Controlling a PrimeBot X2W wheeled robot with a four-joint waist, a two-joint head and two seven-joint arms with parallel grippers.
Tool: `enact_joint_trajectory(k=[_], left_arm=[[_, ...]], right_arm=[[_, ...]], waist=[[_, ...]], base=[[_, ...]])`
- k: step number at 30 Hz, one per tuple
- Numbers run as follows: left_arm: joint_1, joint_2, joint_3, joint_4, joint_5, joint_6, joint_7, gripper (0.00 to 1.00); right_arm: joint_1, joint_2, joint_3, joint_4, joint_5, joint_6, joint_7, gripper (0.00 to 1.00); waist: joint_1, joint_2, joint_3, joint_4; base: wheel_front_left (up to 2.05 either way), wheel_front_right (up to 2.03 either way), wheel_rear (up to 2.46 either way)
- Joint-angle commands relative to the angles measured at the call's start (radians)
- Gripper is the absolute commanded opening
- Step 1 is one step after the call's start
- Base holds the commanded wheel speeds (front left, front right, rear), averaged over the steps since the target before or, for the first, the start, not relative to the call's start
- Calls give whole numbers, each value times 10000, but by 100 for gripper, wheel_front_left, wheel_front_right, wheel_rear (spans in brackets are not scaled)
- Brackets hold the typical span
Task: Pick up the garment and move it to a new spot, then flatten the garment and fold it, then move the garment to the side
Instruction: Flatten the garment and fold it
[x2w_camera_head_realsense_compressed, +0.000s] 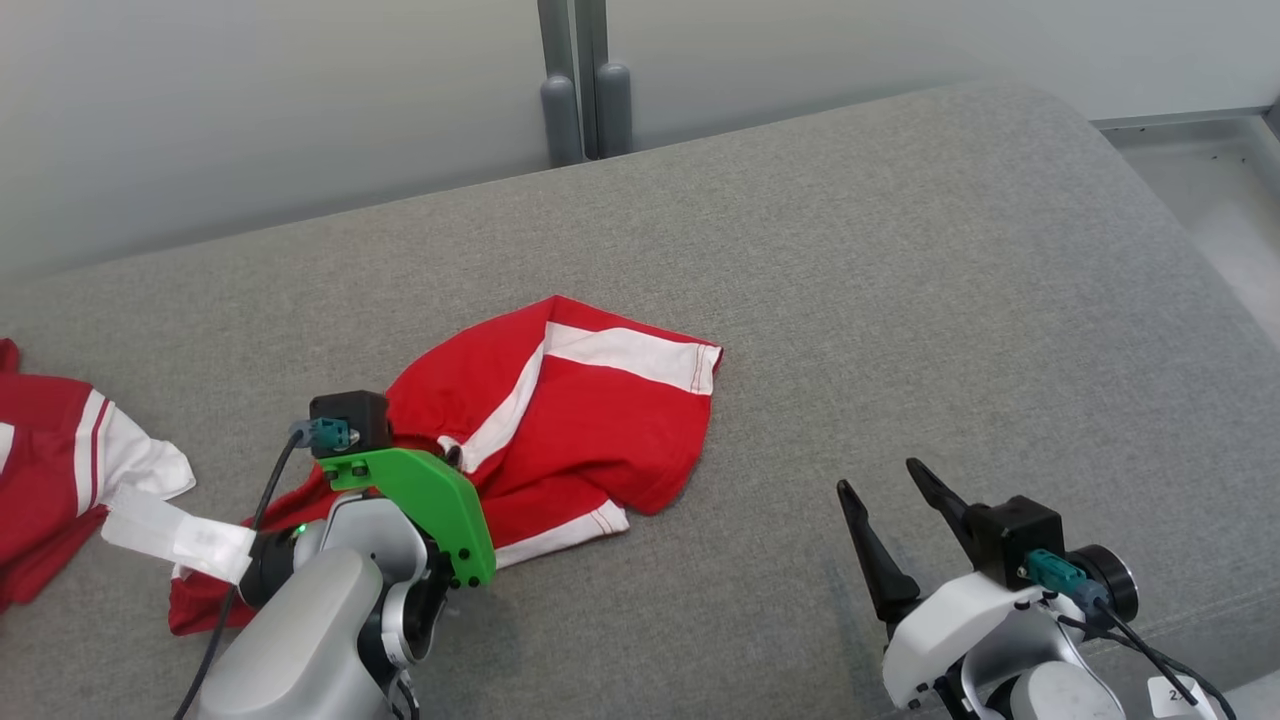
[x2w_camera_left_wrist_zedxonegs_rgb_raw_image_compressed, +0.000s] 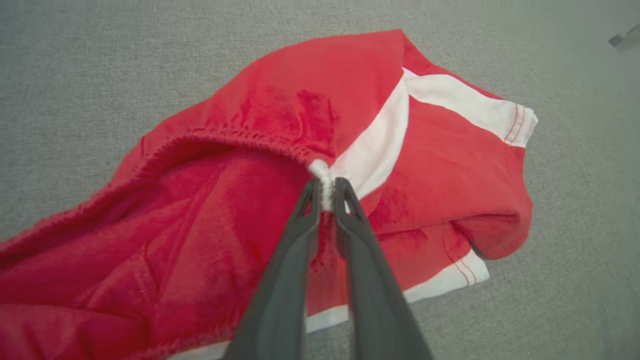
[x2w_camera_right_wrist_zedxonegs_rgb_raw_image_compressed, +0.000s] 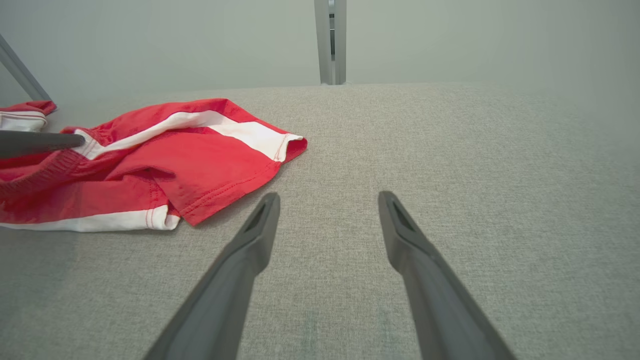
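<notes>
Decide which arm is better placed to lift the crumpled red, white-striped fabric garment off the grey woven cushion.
Left. The left gripper is pinching the red, white-striped fabric garment at its gathered edge; the right gripper hangs open above grey woven cushion, clear of it.

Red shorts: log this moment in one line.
stage: grasp | left tool: shut on red shorts at waistband | right tool: open, off the cloth, above grey cushion | shorts: crumpled, unfolded

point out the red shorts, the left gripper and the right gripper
red shorts (x2w_camera_head_realsense_compressed: 590, 430), head view, red leg panel
left gripper (x2w_camera_left_wrist_zedxonegs_rgb_raw_image_compressed: 327, 189), left wrist view, between fingertips pinching the waistband
right gripper (x2w_camera_right_wrist_zedxonegs_rgb_raw_image_compressed: 327, 205), right wrist view, midway between its open fingertips
</notes>
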Motion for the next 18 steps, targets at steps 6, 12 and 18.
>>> enact_joint_trajectory(k=[6,12,18], left_arm=[[-354,72,472,275,-148,-240,-793,0],[-101,690,1195,76,-279,-32,-1575,0],[37,1237,1540,72,-297,74,-1806,0]], right_arm=[[-165,-6,-84,22,-19,-7,-106,100],[-89,-7,-131,92,37,-7,-168,100],[-161,-6,-19,150,104,-7,-180,100]], waist=[[0,0,77,247],[0,0,-11,496],[0,0,-8,669]], base=[[0,0,0],[0,0,0],[0,0,0]])
